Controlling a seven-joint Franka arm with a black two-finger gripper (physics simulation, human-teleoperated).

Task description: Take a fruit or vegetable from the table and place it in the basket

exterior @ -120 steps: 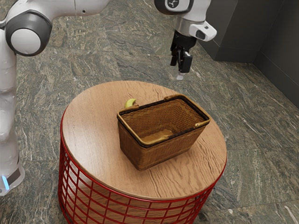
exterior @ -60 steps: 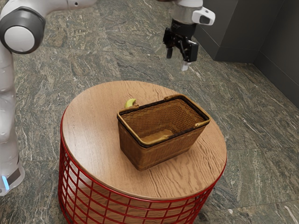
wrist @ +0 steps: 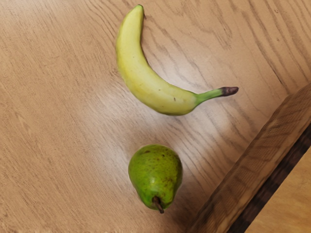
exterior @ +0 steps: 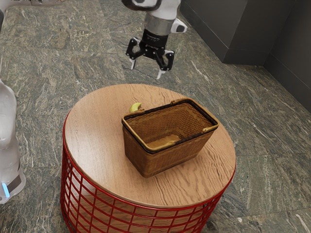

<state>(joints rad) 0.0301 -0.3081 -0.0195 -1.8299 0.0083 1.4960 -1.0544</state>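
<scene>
1. Over the last half second the gripper (exterior: pixel 146 69) has swung toward the exterior view's left, bringing it closer to the fruit; it seems to be lining up a pick, with nothing lifted so far.
2. The hand has also turned, and it hangs high above the table (exterior: pixel 92 136), pointing mostly down.
3. Its two fingers stand spread, with nothing between them.
4. The banana (wrist: pixel 155 94) and the pear (wrist: pixel 155 172) lie on the tabletop outside the wicker basket (exterior: pixel 167 158), apart from each other (either would satisfy the task).
5. Next should come centring over one, then lowering clear of the basket's rim.
</scene>
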